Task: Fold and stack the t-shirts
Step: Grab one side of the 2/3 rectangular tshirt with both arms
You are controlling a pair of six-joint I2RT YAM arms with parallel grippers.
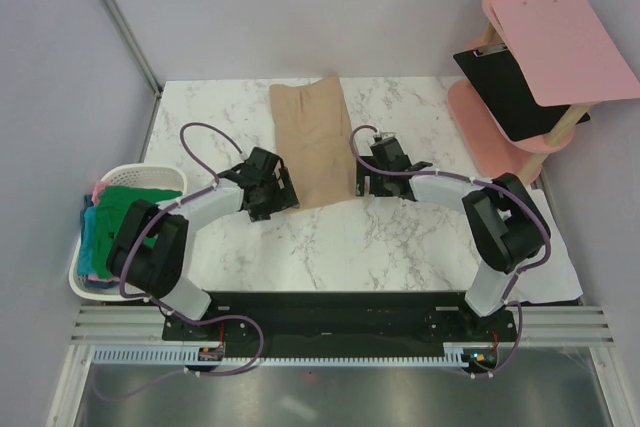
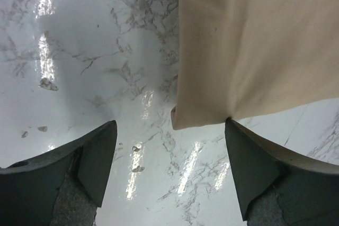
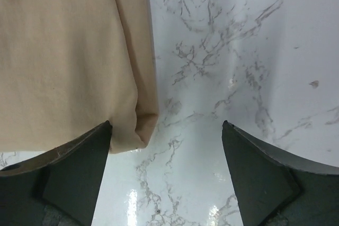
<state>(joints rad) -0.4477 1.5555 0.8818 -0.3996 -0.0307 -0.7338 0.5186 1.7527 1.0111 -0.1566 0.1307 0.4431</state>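
Note:
A tan t-shirt (image 1: 312, 140) lies folded into a long strip on the marble table, running from the far edge toward the arms. My left gripper (image 1: 272, 195) is at its near-left corner and stands open; the wrist view shows the tan t-shirt (image 2: 254, 46) corner between the fingers, lying flat on the table and ungripped. My right gripper (image 1: 372, 179) is at the near-right corner, also open, with the tan t-shirt (image 3: 69, 56) edge beside its left finger (image 3: 79, 168). More t-shirts, green (image 1: 140, 202), teal (image 1: 95, 237) and pink, sit in the basket.
A white slatted basket (image 1: 140, 175) stands at the table's left edge. A pink stool with a black clipboard (image 1: 515, 92) and a pink clipboard (image 1: 565, 47) is at the back right. A white cloth (image 1: 555, 257) lies on the right side.

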